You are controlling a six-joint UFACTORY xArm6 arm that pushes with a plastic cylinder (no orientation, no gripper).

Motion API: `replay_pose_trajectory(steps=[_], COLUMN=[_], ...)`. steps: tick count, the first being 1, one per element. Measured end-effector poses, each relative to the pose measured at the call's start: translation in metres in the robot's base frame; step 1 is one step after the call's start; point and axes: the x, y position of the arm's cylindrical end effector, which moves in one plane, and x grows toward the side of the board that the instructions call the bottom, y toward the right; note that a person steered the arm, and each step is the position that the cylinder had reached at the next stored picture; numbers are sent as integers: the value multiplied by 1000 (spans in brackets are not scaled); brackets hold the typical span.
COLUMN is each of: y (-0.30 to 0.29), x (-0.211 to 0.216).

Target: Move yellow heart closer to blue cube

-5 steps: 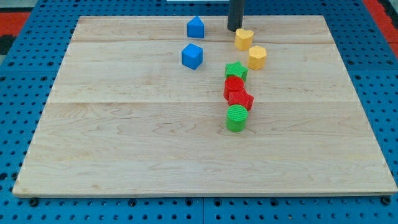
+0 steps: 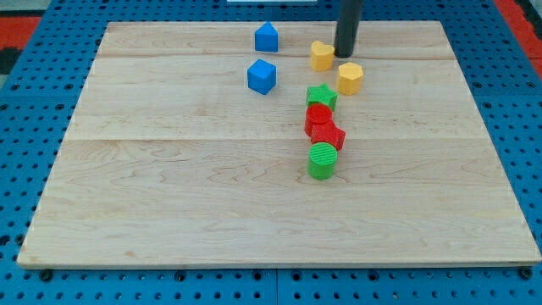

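Observation:
The yellow heart (image 2: 322,56) lies near the view's top, right of centre. The blue cube (image 2: 262,76) sits to its lower left, a short gap away. My tip (image 2: 345,54) stands just right of the yellow heart, touching or nearly touching its right side. The dark rod rises out of the view's top.
A blue pentagon-like block (image 2: 267,36) sits above the blue cube. A yellow hexagon (image 2: 350,78) lies below my tip. A green star (image 2: 321,97), two red blocks (image 2: 323,125) and a green cylinder (image 2: 322,160) form a column at the centre of the wooden board (image 2: 169,186).
My tip moved from the heart's upper left to its right side. The yellow heart shifted a little to the left, toward the blue cube.

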Motion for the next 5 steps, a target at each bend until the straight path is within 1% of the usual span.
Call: replay_pose_trajectory(steps=[1, 2, 4, 5], y=[-37, -36, -4, -32], x=[0, 0, 5, 36])
